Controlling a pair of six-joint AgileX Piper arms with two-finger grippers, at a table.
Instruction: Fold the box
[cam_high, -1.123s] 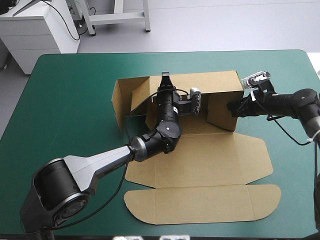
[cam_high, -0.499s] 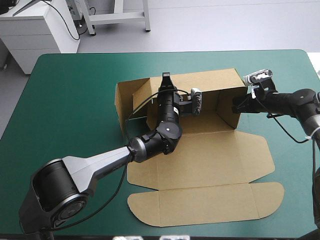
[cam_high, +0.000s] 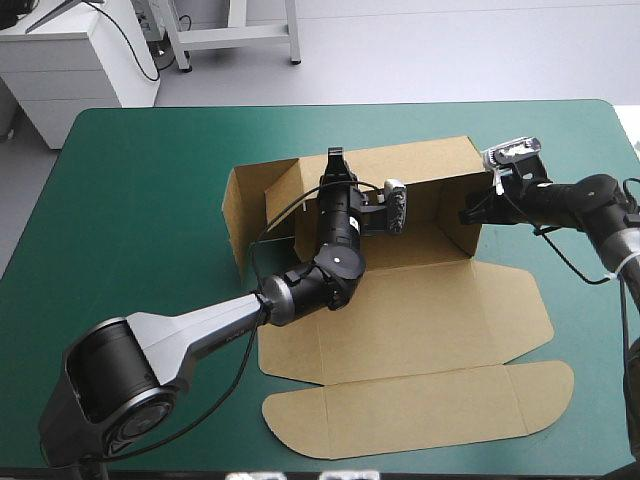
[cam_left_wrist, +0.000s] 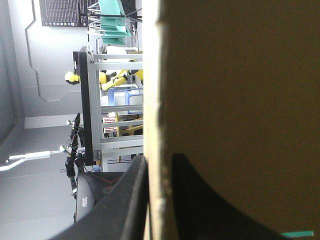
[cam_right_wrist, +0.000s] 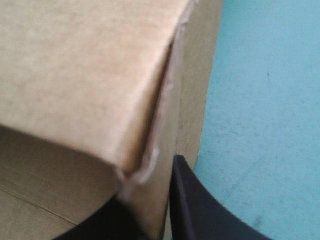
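The box (cam_high: 400, 310) lies on the teal-green table (cam_high: 140, 200), somewhat right of centre and closer to the far edge than to the near one. It is partly erected. The far wall (cam_high: 430, 165) stands upright along the far side of the base. The left side wall (cam_high: 240, 215) and the right side wall (cam_high: 452, 215) are raised and angled inward from its two ends. The lid panel (cam_high: 420, 320) lies flat on the cover toward the near edge, and the rounded front flap (cam_high: 420, 410) lies flat beyond it, nearest the robot. The left gripper (cam_high: 334, 162) is at the top edge of the far wall, toward that wall's left end, reaching it from inside the box. In the left wrist view its black fingers (cam_left_wrist: 125, 205) stand all but closed, one on each face of the brown board, and the sheet edge runs up between them (the gripper is opening). The right gripper (cam_high: 468, 213) is at the outer right corner of the box, where the right side wall meets the far wall. In the right wrist view its fingers (cam_right_wrist: 195, 205) are likewise nearly closed with the board between them, so this gripper is clamped on the box, and bare teal-green cover lies just beside that corner.
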